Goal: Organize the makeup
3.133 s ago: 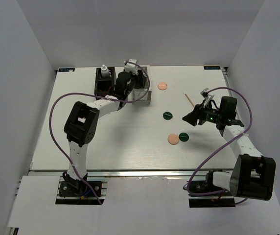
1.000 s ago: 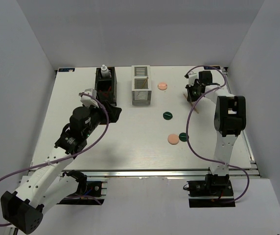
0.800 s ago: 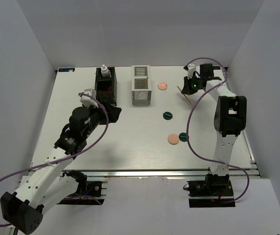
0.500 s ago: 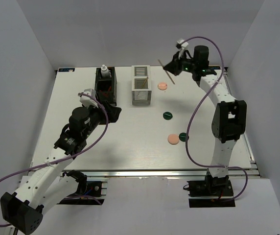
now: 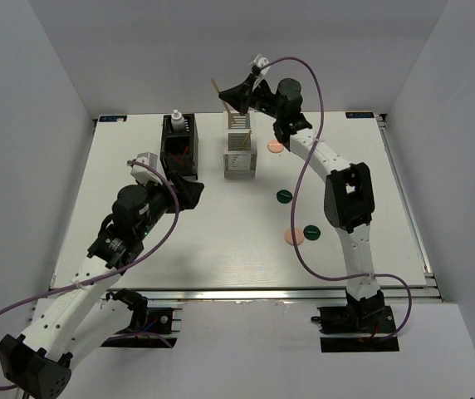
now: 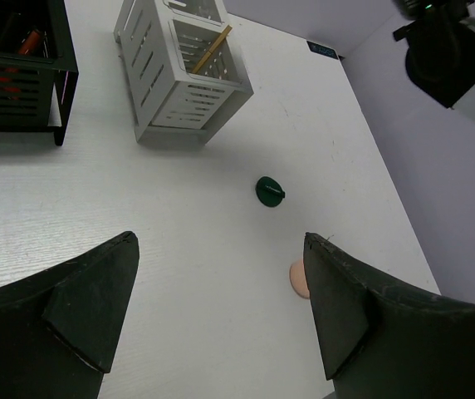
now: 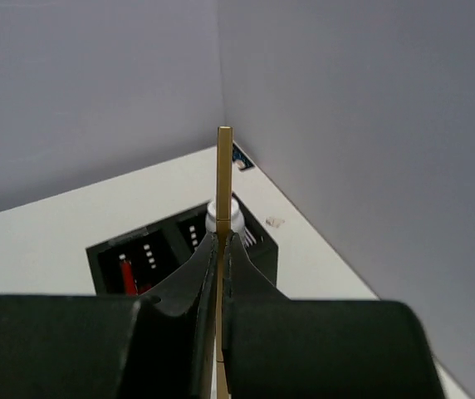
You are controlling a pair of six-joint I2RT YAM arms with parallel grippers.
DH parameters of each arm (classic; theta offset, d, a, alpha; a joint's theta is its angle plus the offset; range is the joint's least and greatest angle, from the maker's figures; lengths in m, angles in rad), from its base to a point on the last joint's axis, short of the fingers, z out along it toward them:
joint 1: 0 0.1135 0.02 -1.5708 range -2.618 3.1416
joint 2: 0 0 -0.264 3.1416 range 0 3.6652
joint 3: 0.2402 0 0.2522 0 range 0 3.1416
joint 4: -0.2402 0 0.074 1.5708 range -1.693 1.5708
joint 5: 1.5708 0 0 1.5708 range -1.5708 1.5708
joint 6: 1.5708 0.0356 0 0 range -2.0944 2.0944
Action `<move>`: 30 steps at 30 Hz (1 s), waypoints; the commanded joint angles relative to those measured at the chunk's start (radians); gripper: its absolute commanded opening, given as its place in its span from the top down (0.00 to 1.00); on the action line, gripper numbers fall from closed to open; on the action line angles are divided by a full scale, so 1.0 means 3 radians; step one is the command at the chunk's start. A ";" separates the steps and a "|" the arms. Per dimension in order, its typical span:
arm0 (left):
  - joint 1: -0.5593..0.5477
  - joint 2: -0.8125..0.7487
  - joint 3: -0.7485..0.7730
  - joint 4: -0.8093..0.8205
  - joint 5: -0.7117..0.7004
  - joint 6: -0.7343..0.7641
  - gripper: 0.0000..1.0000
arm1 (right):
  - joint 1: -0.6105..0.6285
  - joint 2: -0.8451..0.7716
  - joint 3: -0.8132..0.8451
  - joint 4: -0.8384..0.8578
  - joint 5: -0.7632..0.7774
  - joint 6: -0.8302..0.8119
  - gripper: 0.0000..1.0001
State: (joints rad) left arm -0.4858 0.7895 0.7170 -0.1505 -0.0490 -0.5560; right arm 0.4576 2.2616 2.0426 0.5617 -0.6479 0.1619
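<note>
The wooden stick [image 7: 223, 191] is clamped upright in my right gripper [image 7: 221, 270], raised in the air near the white slatted box [image 5: 239, 151], where a second stick [image 6: 209, 49] leans inside. My left gripper [image 6: 221, 307] hangs with its jaws wide apart over the table [image 5: 221, 249], near the black slatted box [image 5: 177, 154] holding the white bottle [image 5: 176, 121]. I see the peach discs [image 5: 276, 147] and dark-green discs [image 5: 284, 196] lying loose on the table.

Rear overhead plus two close wrist views, all sharing the black box [image 5: 175, 162]

Plain pale grey walls [image 5: 221, 50] enclose a matte white rectangular tabletop [image 5: 221, 241] on three sides, under soft, even light.
</note>
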 commanded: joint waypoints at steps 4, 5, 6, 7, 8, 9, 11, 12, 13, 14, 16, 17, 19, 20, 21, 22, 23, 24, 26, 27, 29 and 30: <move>0.0014 -0.0049 -0.0012 -0.0005 -0.0046 -0.0023 0.10 | -0.0048 -0.0109 -0.0452 0.0352 0.0283 -0.0049 1.00; 0.0019 -0.0044 -0.0012 0.0006 -0.0036 -0.0023 0.10 | -0.0048 -0.0155 -0.0539 0.0372 0.0278 -0.0100 1.00; 0.0014 -0.0029 -0.0017 0.0021 -0.0021 -0.0023 0.10 | -0.0048 -0.0170 -0.0656 0.0367 0.0258 -0.0130 1.00; 0.0019 -0.0019 -0.0017 0.0031 -0.0005 -0.0023 0.10 | -0.0053 -0.0180 -0.0703 0.0357 0.0248 -0.0151 1.00; 0.0019 0.0007 -0.0012 0.0041 -0.0005 -0.0023 0.10 | -0.0048 -0.0186 -0.0744 0.0362 0.0217 -0.0166 1.00; 0.0014 0.0022 -0.0007 0.0052 0.0005 -0.0023 0.10 | -0.0048 -0.0186 -0.0805 0.0377 0.0171 -0.0161 0.98; 0.0019 0.0058 0.0013 0.0057 0.0025 -0.0013 0.10 | -0.0048 -0.0191 -0.0852 0.0372 0.0145 -0.0172 0.87; 0.0019 0.0068 0.0018 0.0062 0.0030 -0.0013 0.10 | -0.0048 -0.0186 -0.0877 0.0352 0.0130 -0.0187 0.85; 0.0019 0.0073 0.0023 0.0067 0.0030 -0.0008 0.10 | -0.0048 -0.0191 -0.0898 0.0352 0.0130 -0.0192 0.82; 0.0019 0.0083 0.0034 0.0067 0.0030 -0.0003 0.10 | -0.0048 -0.0191 -0.0913 0.0352 0.0130 -0.0207 0.76; 0.0014 0.0084 0.0034 0.0072 0.0030 -0.0003 0.10 | -0.0053 -0.0196 -0.0939 0.0337 0.0120 -0.0243 0.70; 0.0014 0.0084 0.0029 0.0077 0.0030 -0.0003 0.10 | -0.0053 -0.0206 -0.0949 0.0326 0.0115 -0.0258 0.65; 0.0019 0.0084 0.0024 0.0092 0.0036 -0.0003 0.10 | -0.0058 -0.0232 -0.0984 0.0326 0.0114 -0.0279 0.60; 0.0019 0.0084 0.0018 0.0098 0.0046 -0.0008 0.10 | -0.0068 -0.0262 -0.1000 0.0331 0.0109 -0.0289 0.55; 0.0014 0.0089 0.0008 0.0113 0.0056 -0.0008 0.10 | -0.0068 -0.0278 -0.1020 0.0326 0.0099 -0.0294 0.54; 0.0019 0.0089 0.0003 0.0128 0.0066 -0.0013 0.10 | -0.0078 -0.0303 -0.1051 0.0326 0.0089 -0.0304 0.53; 0.0019 0.0099 0.0003 0.0138 0.0097 -0.0013 0.10 | -0.0088 -0.0354 -0.1066 0.0326 0.0084 -0.0305 0.53; 0.0014 0.0114 0.0003 0.0164 0.0112 -0.0013 0.10 | -0.0093 -0.0390 -0.1087 0.0326 0.0064 -0.0305 0.53; 0.0019 0.0155 0.0008 0.0190 0.0163 -0.0013 0.10 | -0.0139 -0.0548 -0.1138 0.0331 0.0028 -0.0299 0.53; 0.0019 0.0175 0.0008 0.0220 0.0224 -0.0008 0.10 | -0.0165 -0.0615 -0.1163 0.0326 -0.0033 -0.0310 0.54; 0.0019 0.0232 -0.0002 0.0297 0.0316 -0.0008 0.10 | -0.0242 -0.0874 -0.1255 0.0230 -0.0115 -0.0386 0.54; 0.0019 0.0257 -0.0002 0.0338 0.0393 -0.0008 0.10 | -0.0282 -0.0967 -0.1286 0.0123 -0.0222 -0.0437 0.54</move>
State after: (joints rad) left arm -0.4858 0.8543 0.7151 -0.0990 0.0040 -0.5583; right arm 0.4141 2.1250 1.6680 0.5827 -0.6476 0.0746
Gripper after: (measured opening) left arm 0.895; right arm 0.462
